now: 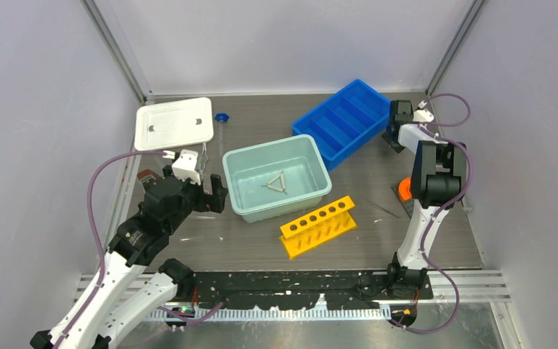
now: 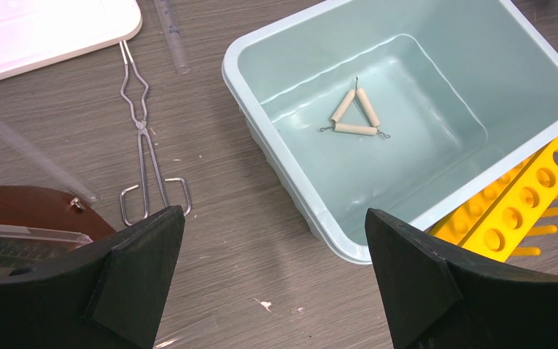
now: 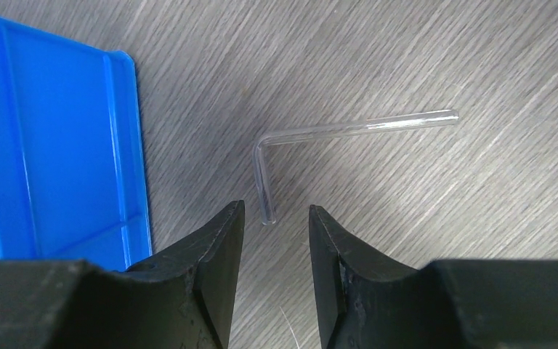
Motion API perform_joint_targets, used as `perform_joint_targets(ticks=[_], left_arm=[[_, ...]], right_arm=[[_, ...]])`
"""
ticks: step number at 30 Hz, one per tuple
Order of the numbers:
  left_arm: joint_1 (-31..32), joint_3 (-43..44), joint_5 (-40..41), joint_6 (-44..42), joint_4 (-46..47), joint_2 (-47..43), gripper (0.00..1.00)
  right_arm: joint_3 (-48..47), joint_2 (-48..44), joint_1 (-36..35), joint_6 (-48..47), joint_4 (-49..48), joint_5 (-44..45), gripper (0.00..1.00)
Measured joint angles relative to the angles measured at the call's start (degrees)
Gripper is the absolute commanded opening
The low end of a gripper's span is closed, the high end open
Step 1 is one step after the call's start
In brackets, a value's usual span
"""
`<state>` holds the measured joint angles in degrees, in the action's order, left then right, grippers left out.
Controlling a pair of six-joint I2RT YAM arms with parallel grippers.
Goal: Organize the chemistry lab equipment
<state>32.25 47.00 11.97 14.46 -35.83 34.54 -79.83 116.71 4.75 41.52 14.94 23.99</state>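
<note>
Chemistry lab equipment lies in several places here, and the piece nearest to being taken is a bent glass tube, flat on the tabletop just beside the blue tray but apart from it. It is a thin clear rod with one right-angle bend, a short leg and a much longer one. It is probably very light, rigid, smooth enough to slip, and liable to snap at the bend if squeezed hard or levered. The right hand has its jaws set to a narrow gap and holds nothing, and the free end of the short leg lies in line with that gap. How far above the surface the hand is cannot be read. A soft pinch across the short leg, or better on the long leg close to the bend so it does not swing, looks safest. The left hand is spread wide and empty over the tabletop between the metal tongs and the pale teal tub. The tongs are stiff wire, light and lying flat, best gripped near the pivot. A wire triangle with pale sleeves rests on the tub floor, and a slim clear tube lies by the white lid.
</note>
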Motion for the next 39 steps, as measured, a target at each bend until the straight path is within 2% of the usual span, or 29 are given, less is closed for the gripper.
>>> perform_joint_targets(ticks=[10,15,23,35,39], left_arm=[[0.0,0.0,0.0,0.0,0.0,0.0,1.00],[0.0,0.0,0.0,0.0,0.0,0.0,1.00],[0.0,0.0,0.0,0.0,0.0,0.0,1.00],[0.0,0.0,0.1,0.0,0.0,-0.7,1.00],[0.0,0.0,0.1,0.0,0.0,-1.0,1.00]], right_arm=[[-4.8,3.3,0.0,0.6,5.1,0.0,0.44],[-7.1,4.6,0.0,0.6,7.1,-0.2,0.39],[-8.7,5.6,0.3,0.6,8.7,-1.1,0.37],[-8.8,5.6,0.6,0.7,9.6,-1.8,0.17],[-7.6,4.8,0.6,0.5,8.9,-1.8,0.14]])
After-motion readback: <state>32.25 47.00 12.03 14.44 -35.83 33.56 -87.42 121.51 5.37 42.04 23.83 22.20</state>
